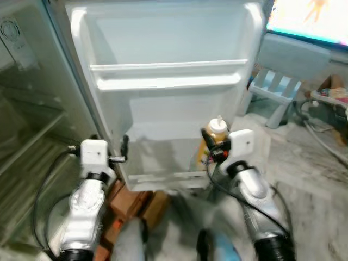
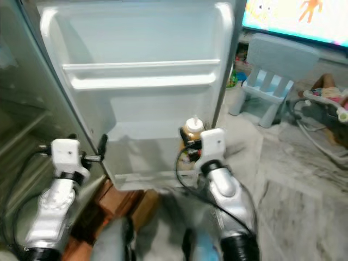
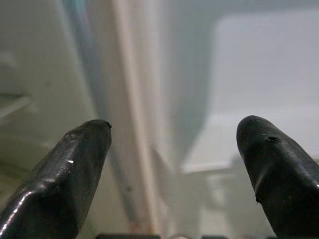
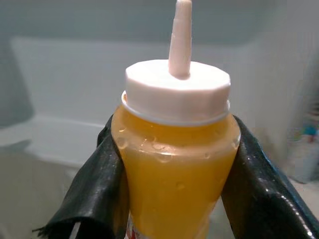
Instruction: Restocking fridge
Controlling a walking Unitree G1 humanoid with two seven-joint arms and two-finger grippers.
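The right gripper (image 4: 174, 199) has its fingers (image 4: 94, 184) clamped on the mustard bottle (image 4: 174, 164) just below its cap, upright beside the fridge door (image 1: 163, 38)'s bottom shelf (image 1: 163, 176). The wet-looking bottle could slip or catch the shelf rail and tip. The left gripper (image 3: 174, 159), fingers apart, hovers near the door edge and risks nudging the door.

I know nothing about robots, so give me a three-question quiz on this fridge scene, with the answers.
1. True or false: the right end effector is shut on the yellow squeeze bottle.
2. The bottle's cap is: A) red, B) white, C) green.
3. Fill in: the left end effector is ____, holding nothing, near the fridge door.

Key:
1. True; its black fingers press both sides.
2. B.
3. Open.
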